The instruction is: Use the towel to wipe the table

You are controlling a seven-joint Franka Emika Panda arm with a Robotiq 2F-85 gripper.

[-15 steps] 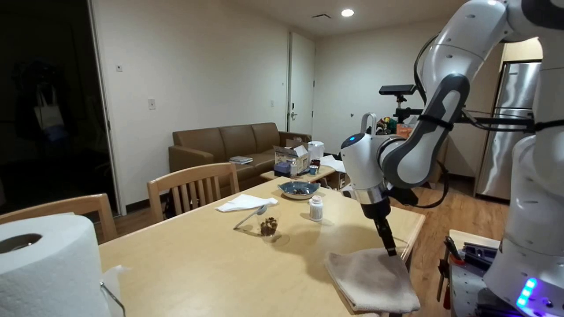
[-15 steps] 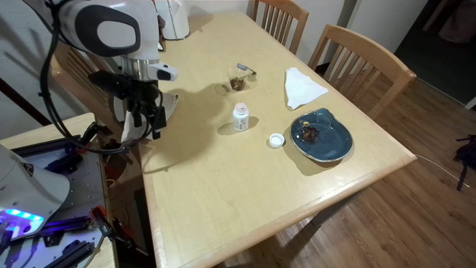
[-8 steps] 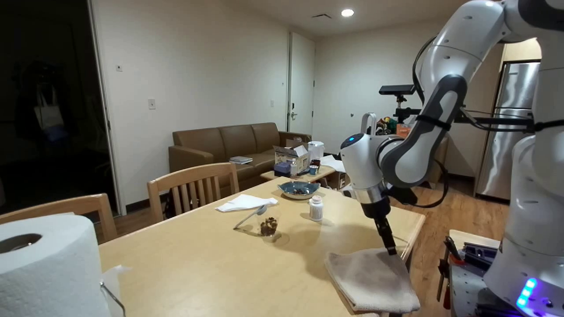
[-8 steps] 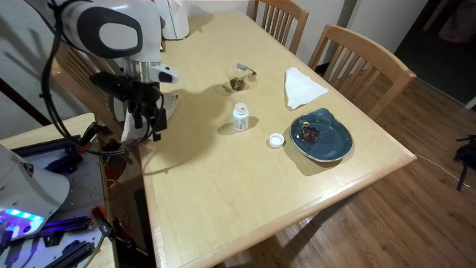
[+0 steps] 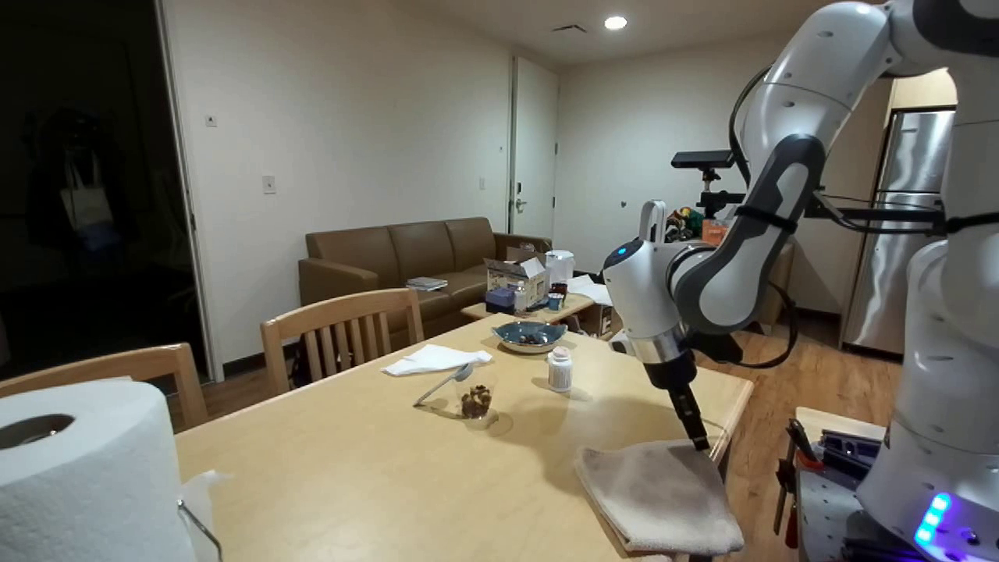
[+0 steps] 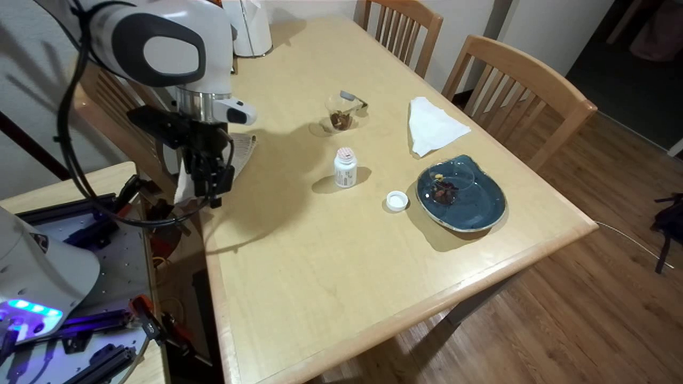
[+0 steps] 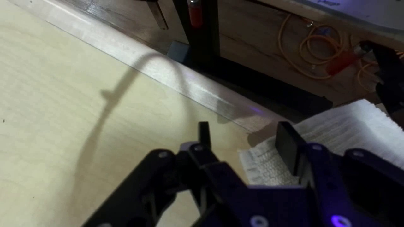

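A folded beige-grey towel (image 5: 655, 496) lies on the light wood table (image 5: 351, 476) at its edge near the robot base. In an exterior view the arm partly hides the towel (image 6: 245, 149). In the wrist view the towel (image 7: 350, 126) lies at the right, with its hemmed corner partly between the fingers. My gripper (image 7: 242, 132) is open, with one finger over bare table and the other over the towel. In an exterior view the gripper (image 5: 702, 445) points down at the towel's far corner. Whether the fingertips touch it I cannot tell.
A white bottle (image 6: 345, 169), its cap (image 6: 397, 201), a blue dish (image 6: 461, 200), a clear cup with brown bits (image 6: 341, 118), a spoon (image 5: 443, 384) and a white napkin (image 6: 433, 128) stand or lie on the table. A paper towel roll (image 5: 86, 476) stands at one end.
My gripper has shifted slightly toward the table edge by the robot base and turned a little. The towel and the other objects have not moved.
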